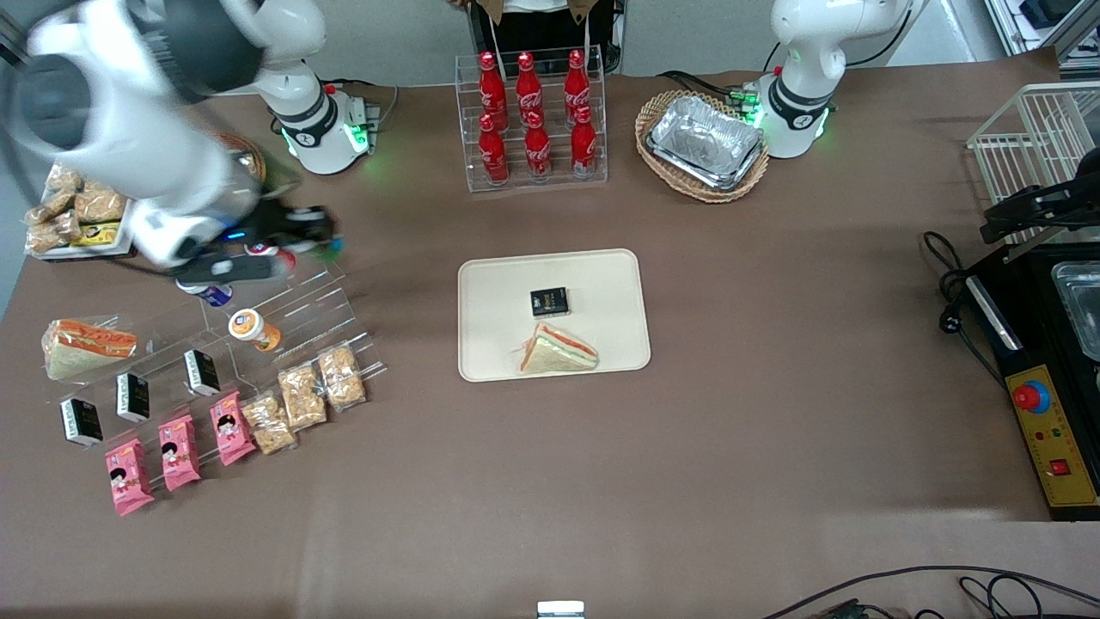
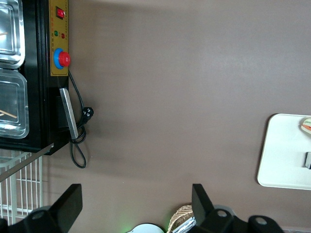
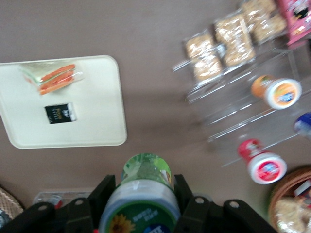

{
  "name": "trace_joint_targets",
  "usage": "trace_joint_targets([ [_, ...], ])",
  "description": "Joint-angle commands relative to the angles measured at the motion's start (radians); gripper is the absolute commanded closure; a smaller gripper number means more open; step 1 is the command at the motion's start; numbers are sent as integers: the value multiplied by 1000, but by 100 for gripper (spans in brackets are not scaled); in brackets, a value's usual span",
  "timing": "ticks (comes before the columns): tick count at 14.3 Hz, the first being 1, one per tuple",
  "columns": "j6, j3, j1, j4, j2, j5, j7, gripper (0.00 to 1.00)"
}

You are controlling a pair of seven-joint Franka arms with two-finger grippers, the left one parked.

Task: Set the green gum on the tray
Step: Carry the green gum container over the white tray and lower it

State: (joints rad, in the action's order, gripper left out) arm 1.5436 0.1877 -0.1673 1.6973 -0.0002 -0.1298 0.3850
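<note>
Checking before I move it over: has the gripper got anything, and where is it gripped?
Yes. The gripper holds the green gum by the sides of its body, just under the lid, above the clear rack.

Table: broad flat surface under a matte brown covering [image 1: 739,464], filling nearly the whole front view, evenly lit from overhead, with a paler sheen toward the edge nearest the front camera. Pale grey floor [image 1: 395,43] shows past the table's farthest edge. White wire-grid rack [image 1: 1027,129] stands at the parked arm's end.
</note>
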Motion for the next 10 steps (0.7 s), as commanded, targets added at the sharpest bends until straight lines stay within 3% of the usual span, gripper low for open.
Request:
trace_joint_targets([
  [1,102,-7,-148,-2,83,-16,219,73],
  [6,506,-8,-286,293,117,-2,311,73],
  [10,800,-8,-317,475,169,1,325,73],
])
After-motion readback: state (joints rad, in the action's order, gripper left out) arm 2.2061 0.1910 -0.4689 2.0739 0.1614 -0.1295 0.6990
